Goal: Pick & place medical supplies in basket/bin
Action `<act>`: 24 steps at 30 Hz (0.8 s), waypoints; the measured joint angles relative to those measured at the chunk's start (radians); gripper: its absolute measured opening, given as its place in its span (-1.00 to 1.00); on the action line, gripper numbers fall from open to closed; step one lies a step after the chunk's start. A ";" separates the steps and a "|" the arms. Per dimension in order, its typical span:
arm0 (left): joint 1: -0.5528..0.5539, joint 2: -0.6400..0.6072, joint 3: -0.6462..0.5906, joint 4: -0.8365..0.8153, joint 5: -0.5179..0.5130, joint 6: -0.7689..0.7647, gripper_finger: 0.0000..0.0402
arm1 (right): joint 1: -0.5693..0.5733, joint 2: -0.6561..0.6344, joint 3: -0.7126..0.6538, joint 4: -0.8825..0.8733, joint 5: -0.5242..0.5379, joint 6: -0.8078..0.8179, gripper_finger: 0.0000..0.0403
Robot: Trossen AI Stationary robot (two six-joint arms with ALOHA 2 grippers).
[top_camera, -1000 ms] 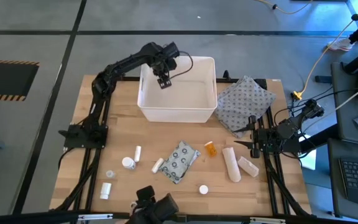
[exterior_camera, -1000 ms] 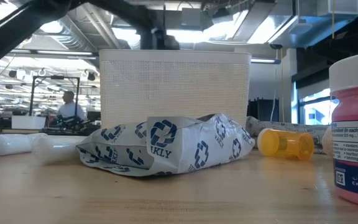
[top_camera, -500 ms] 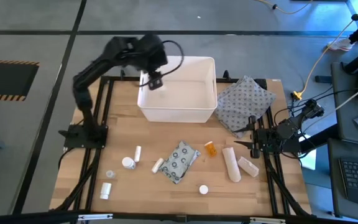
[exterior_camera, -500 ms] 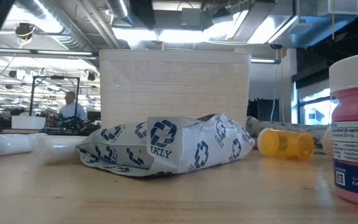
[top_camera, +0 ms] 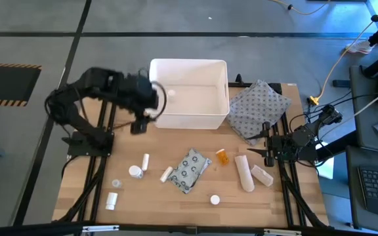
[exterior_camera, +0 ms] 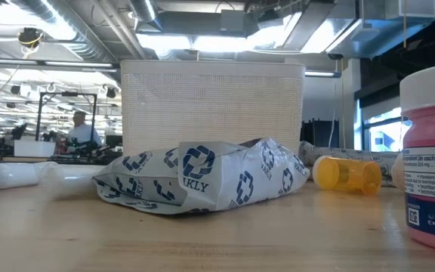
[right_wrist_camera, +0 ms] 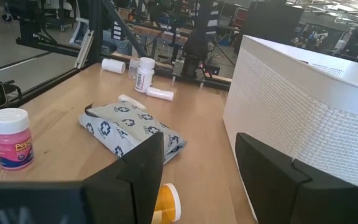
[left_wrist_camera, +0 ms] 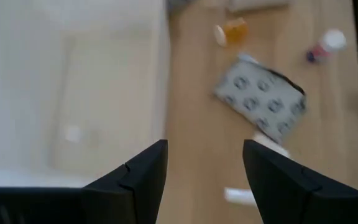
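Note:
The white bin (top_camera: 189, 92) stands at the table's far middle; the left wrist view shows a small white thing on its floor (left_wrist_camera: 73, 134). My left gripper (top_camera: 138, 124) hangs open and empty just outside the bin's near left corner, above the table (left_wrist_camera: 205, 146). On the near half of the table lie the grey dotted packet (top_camera: 189, 170), an orange pill bottle (top_camera: 222, 156), two cream gauze rolls (top_camera: 244, 172), white bottles (top_camera: 135, 171) and small tubes (top_camera: 166, 174). My right gripper (top_camera: 266, 152) waits open at the right edge.
A grey patterned cloth pouch (top_camera: 258, 108) lies right of the bin. A pink-labelled bottle (top_camera: 214, 199) stands near the front edge, close to the low camera (exterior_camera: 429, 159). Bare wood shows between the bin and the supplies. A person sits in the room far behind the table (exterior_camera: 81, 130).
My left gripper has swung from above the bin's inside toward the table's near edge and toward the left edge, crossing the bin's left wall while staying open. My right arm and all things on the table have kept still.

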 joint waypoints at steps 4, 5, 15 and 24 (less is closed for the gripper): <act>-0.117 -0.043 -0.186 0.017 -0.067 -0.146 0.01 | 0.000 0.000 0.000 0.001 0.000 0.000 0.00; -0.144 -0.053 -0.239 0.037 -0.082 -0.182 0.01 | 0.000 0.000 0.000 0.001 0.000 0.000 0.00; -0.431 -0.124 -0.657 0.334 -0.125 -0.518 0.01 | 0.000 0.000 0.000 0.001 0.000 0.000 0.00; -0.585 -0.122 -0.847 0.505 -0.202 -0.648 0.01 | 0.000 0.000 0.000 0.002 0.000 0.045 0.00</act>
